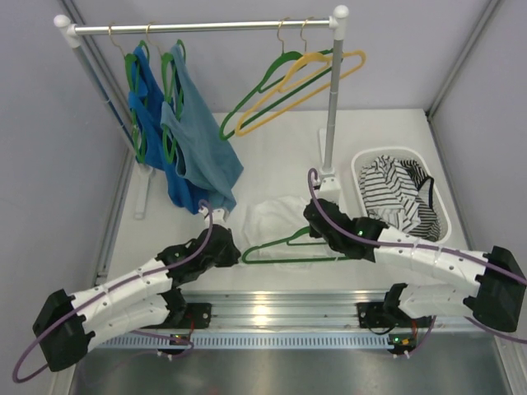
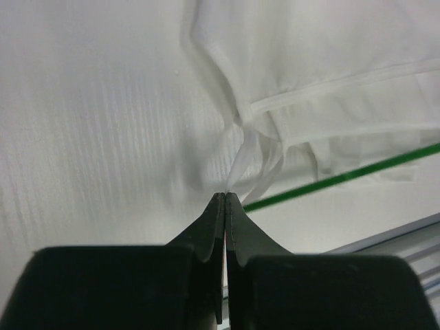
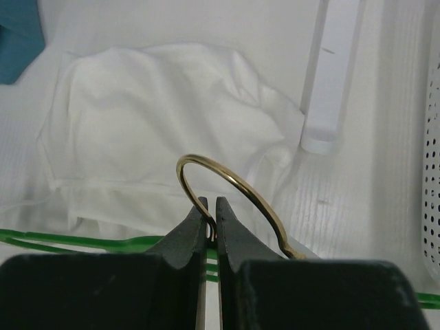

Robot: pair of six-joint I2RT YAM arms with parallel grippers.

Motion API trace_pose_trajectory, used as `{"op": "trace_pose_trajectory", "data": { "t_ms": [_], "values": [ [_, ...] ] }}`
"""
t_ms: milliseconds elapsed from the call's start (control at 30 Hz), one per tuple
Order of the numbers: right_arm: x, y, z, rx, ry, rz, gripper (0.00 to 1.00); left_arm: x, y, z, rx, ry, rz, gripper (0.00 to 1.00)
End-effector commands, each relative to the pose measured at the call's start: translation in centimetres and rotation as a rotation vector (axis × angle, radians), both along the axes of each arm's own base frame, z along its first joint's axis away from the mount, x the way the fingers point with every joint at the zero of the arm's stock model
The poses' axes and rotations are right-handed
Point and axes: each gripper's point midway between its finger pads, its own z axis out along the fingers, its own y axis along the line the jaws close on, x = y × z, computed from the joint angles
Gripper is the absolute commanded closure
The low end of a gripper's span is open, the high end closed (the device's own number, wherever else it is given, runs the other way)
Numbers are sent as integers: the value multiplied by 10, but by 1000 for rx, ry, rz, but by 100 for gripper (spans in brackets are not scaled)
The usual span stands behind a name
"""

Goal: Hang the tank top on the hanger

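Note:
The white tank top point(image 1: 276, 216) lies crumpled on the table, just behind a green hanger point(image 1: 290, 248) that my right gripper holds up. My left gripper point(image 2: 227, 195) is shut on a thin white strap of the tank top point(image 2: 330, 69), pulled out toward me; the hanger's green bar point(image 2: 344, 177) crosses to its right. From above, the left gripper point(image 1: 236, 249) sits at the hanger's left end. My right gripper point(image 3: 211, 203) is shut on the hanger's brass hook point(image 3: 237, 181), with the tank top point(image 3: 158, 117) beyond it. In the top view the right gripper point(image 1: 310, 219) is over the hanger's neck.
A clothes rail point(image 1: 202, 27) at the back carries two blue tops point(image 1: 185, 136) on green hangers, plus a bare green hanger point(image 1: 268, 90) and a yellow hanger point(image 1: 305, 86). Its white post foot point(image 3: 333, 75) stands close by. A white basket point(image 1: 443, 193) at right holds a striped garment point(image 1: 399, 197).

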Motion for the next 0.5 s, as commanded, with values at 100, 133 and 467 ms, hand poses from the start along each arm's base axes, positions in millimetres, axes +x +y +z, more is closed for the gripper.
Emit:
{"op": "trace_pose_trajectory", "data": {
  "t_ms": [100,133,467],
  "values": [
    [18,5,29,41,-69,-106,100,-8,-12,25,-78,7,-52,100],
    [19,5,29,38,-68,-111,100,-10,-13,28,-94,6,-57,100],
    [22,9,35,57,-81,-118,100,-7,-20,71,-222,-68,-48,100]
  ]
}}
